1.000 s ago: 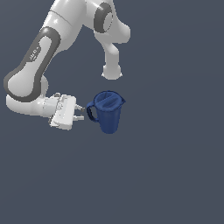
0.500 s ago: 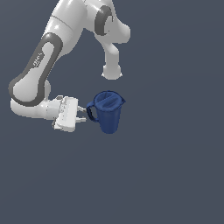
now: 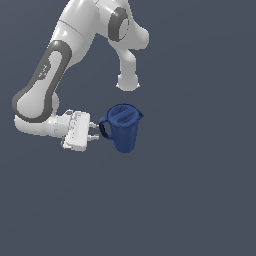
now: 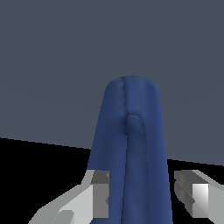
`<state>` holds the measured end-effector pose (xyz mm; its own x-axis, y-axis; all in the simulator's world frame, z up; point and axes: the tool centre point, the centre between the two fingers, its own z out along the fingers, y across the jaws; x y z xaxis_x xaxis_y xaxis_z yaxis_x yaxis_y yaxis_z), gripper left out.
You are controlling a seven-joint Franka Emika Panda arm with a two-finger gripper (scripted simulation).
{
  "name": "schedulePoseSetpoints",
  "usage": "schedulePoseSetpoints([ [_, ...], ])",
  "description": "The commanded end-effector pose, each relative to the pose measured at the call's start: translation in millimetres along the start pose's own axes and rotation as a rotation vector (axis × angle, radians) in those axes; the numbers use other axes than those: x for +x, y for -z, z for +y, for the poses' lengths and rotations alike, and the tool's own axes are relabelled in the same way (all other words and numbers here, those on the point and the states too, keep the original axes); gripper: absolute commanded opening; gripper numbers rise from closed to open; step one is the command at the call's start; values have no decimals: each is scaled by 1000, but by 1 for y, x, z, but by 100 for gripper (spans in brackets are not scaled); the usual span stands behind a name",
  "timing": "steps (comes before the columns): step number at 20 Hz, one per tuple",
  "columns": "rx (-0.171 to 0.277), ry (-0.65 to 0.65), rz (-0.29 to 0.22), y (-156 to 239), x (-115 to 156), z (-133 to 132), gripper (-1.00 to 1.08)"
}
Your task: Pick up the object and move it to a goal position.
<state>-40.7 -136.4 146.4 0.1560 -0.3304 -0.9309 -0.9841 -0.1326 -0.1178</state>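
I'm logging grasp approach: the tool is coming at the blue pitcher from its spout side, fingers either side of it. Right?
Not the spout side. In the exterior view the tool meets the blue pitcher at its loop handle; the spout points away. Fingers do flank it.

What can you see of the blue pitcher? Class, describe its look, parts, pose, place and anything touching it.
The pitcher is dark blue and looks like smooth plastic, tapering toward its base. It stands upright on the plain grey surface, with a ridged lid, a small spout toward the exterior view's right and a loop handle toward its left. The gripper approaches sideways, its open fingers straddling the handle; whether they touch it cannot be told.
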Motion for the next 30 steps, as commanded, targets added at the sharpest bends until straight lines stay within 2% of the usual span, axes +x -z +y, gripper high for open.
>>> schedulePoseSetpoints([
  [1,0,0,-1,-5,0,0,28],
  [10,0,-1,-2,-24,0,1,28],
  [11,0,-1,-2,-24,0,1,-100],
  [23,2,-1,-1,-23,0,0,-100],
  [30,1,-2,-1,-23,1,-12,-100],
])
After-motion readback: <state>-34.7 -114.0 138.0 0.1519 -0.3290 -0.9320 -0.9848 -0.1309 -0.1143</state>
